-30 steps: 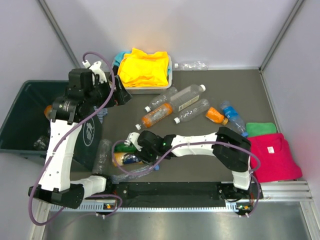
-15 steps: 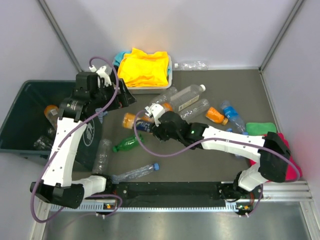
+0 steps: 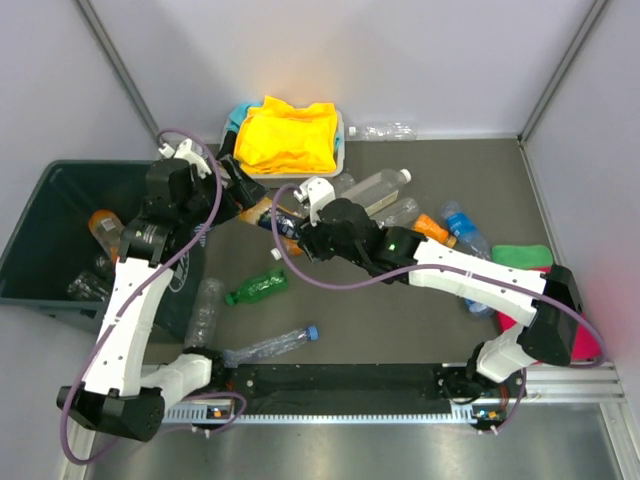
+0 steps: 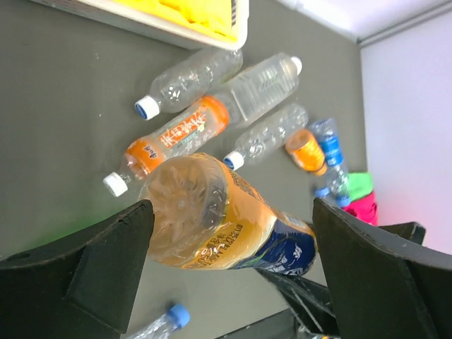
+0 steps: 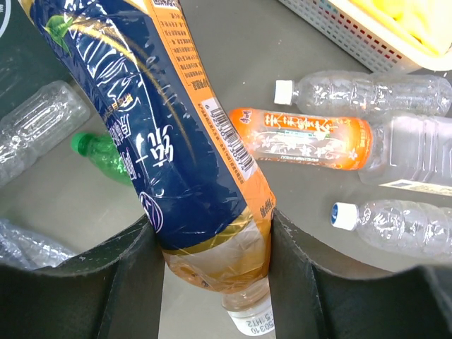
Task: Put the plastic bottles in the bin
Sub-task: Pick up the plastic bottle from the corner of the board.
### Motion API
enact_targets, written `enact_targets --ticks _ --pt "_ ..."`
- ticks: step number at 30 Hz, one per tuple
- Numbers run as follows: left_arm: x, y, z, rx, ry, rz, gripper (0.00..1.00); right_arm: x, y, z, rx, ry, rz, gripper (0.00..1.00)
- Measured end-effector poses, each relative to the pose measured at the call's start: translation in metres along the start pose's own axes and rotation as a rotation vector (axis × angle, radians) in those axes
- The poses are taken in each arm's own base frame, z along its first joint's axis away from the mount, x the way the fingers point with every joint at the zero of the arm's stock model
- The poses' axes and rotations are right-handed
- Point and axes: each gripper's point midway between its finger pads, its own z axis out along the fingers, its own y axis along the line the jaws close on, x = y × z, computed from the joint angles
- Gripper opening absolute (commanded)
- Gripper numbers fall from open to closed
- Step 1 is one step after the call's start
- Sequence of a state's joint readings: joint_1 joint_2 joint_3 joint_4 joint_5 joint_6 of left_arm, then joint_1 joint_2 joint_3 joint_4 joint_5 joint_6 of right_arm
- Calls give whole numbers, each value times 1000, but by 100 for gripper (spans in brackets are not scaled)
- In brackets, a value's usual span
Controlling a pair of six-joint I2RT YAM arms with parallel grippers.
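My right gripper [image 3: 297, 236] [image 5: 215, 247] is shut on an orange bottle with a dark blue label [image 3: 268, 213] [image 5: 191, 141], gripping near its neck. It holds the bottle above the table, base toward my left gripper [image 3: 248, 196] [image 4: 233, 215]. That gripper is open, and the bottle's base [image 4: 191, 205] sits between its wide-apart fingers without touching them. The dark green bin [image 3: 40, 195] stands at the left with an orange bottle [image 3: 105, 228] and clear ones inside. Loose bottles lie on the table: green [image 3: 258, 287], clear blue-capped [image 3: 270, 346], orange [image 5: 311, 134].
A white tray of yellow cloth [image 3: 335, 160] stands at the back. Several clear, orange and blue bottles [image 3: 378, 188] lie right of the arms, and one lies by the back wall [image 3: 385, 131]. Green [image 3: 522, 257] and pink [image 3: 550, 315] cloths lie at the right edge.
My right arm lifted the orange and blue bottle from the near left of the table and carried it back toward the left gripper. The left gripper turned to face it.
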State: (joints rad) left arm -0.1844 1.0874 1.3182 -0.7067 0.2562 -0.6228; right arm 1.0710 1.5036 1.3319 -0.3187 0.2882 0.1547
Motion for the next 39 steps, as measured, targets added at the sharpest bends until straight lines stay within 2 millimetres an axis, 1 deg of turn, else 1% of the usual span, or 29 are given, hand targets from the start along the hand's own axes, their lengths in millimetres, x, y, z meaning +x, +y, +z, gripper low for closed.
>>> enact_targets --ticks 1,3,5,8,11,14,17,21,23,26,28,30,31,32,33,34,35,36,37,39 --pt "-4 0 -3 -1 -36 -24 97 -3 0 -1 -1 -4 8 12" --pt "-6 1 -3 -11 -48 -32 97 -4 0 -1 0 -6 11 11" --pt "-8 7 -3 -45 -67 -45 97 -5 -1 -1 9 -9 23 12" --pt "-7 17 -3 -100 -73 -58 97 -12 -11 -2 42 -36 49 12" --pt "-9 19 -3 -112 -83 -63 97 -19 -21 -7 65 -57 62 12" --pt "-9 16 -2 -98 -85 -77 97 -24 -24 -10 69 -69 70 13" --pt "-8 10 3 -55 -91 -105 98 -26 -21 -10 48 -75 79 13" --pt "-1 3 11 13 -91 -158 99 -26 -15 -9 7 -70 113 13" --pt "2 -2 14 50 -94 -176 99 -27 -8 -8 -32 -70 130 13" --pt "8 -7 19 77 -85 -189 99 -33 8 -10 -113 -84 149 13" --pt "11 -11 23 88 -80 -191 88 -40 17 -12 -165 -95 157 14" --pt "9 -15 25 99 -86 -190 74 -43 21 -14 -188 -98 165 17" --pt "8 -17 25 105 -94 -191 60 -44 21 -14 -191 -98 168 18" --pt "7 -18 25 109 -100 -192 54 -44 22 -14 -194 -95 174 27" --pt "6 -20 25 112 -105 -195 47 -44 23 -13 -195 -91 179 38" --pt "5 -21 25 115 -107 -199 40 -44 23 -13 -197 -90 183 53" --pt "3 -21 25 115 -114 -203 38 -44 24 -12 -198 -86 190 80" --pt "2 -21 25 115 -118 -206 37 -45 25 -11 -199 -83 195 91" --pt "0 -21 24 113 -127 -206 36 -45 26 -11 -205 -79 204 98" --pt "-2 -14 24 64 -139 -175 37 -45 27 -11 -195 -77 192 99"
